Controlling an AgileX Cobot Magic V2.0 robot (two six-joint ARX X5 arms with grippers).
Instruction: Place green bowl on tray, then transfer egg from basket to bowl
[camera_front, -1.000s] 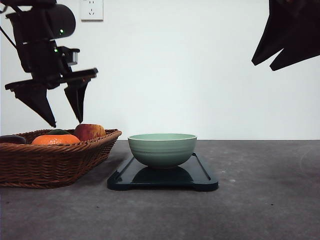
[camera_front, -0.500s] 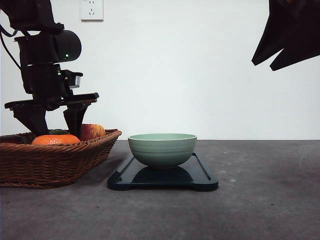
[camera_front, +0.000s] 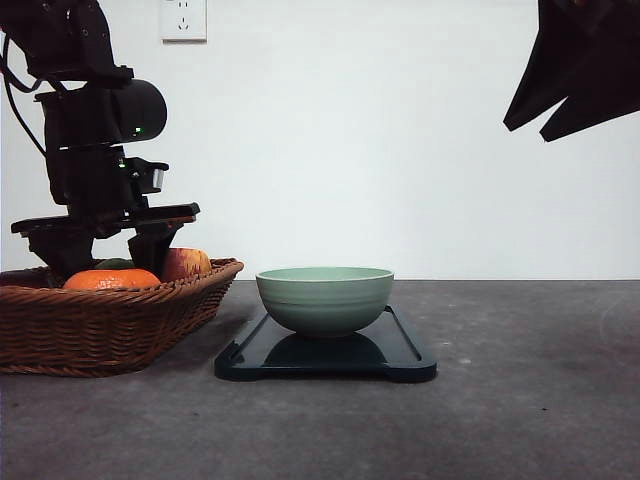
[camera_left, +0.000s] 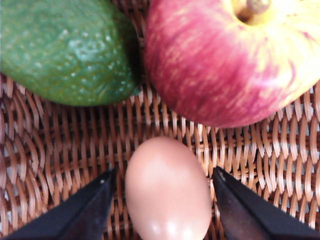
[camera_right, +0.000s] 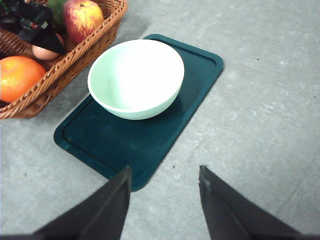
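From the front camera I see the pale sage-green ribbed bowl standing upright on the flat dark navy rectangular tray, which lies on the grey table. To the tray's left sits the wide brown woven wicker basket, its rim close to the tray but not touching it.

My left gripper is lowered into the basket. Through its wrist camera I see the small smooth reddish-brown egg lying on the wicker floor between the two black fingers. The fingers are spread wider than the egg, with a strip of wicker visible on each side of it, so they have hold of nothing. Just beyond the egg lie a red-and-yellow apple and a dark green avocado-like fruit. An orange fruit rests nearer the basket's front.

My right gripper hangs high above the table on the tray's right side, fingers parted and empty.
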